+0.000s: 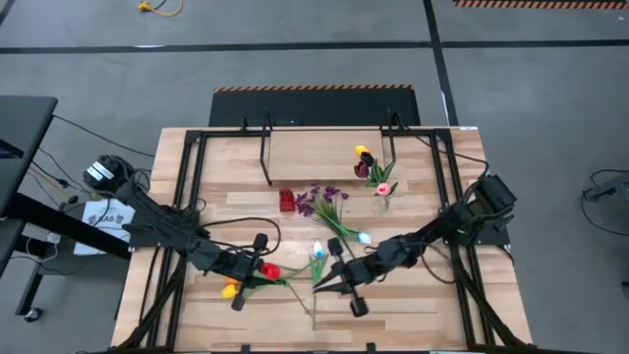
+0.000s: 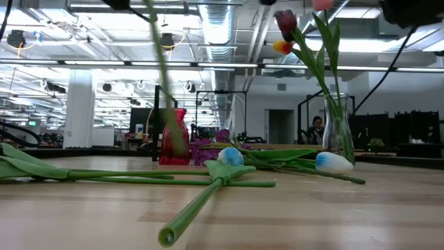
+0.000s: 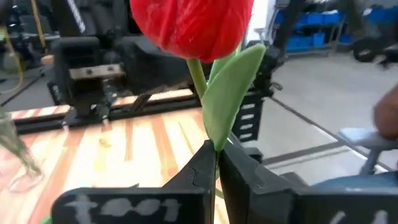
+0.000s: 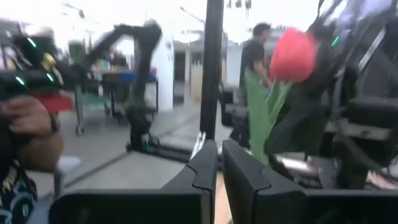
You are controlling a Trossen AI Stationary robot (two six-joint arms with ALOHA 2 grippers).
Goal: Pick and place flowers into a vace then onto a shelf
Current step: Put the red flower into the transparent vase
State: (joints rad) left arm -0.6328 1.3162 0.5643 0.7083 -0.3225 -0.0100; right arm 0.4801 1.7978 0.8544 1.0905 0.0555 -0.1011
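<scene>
My left gripper hovers over the table's near left part, shut on a red tulip. The tulip's stem hangs down from it as a blurred green line in the low view. My right gripper is shut and points at that tulip from the right, empty as far as I can see. An orange tulip lies by the left gripper. Two white tulips and a purple sprig lie on the table. A glass vase holds yellow, dark and pink tulips. My left gripper pinches the red tulip between its two fingers on the stem just under the bloom, where a leaf starts. The bloom stands up past the fingertips. The tulip is lifted clear of the table and the rest of its stem hangs below.
The wooden shelf on black legs stands at the table's far middle, and the glass vase is just in front of its right end. A red glass vase stands near the purple sprig. A person is in the room beyond.
</scene>
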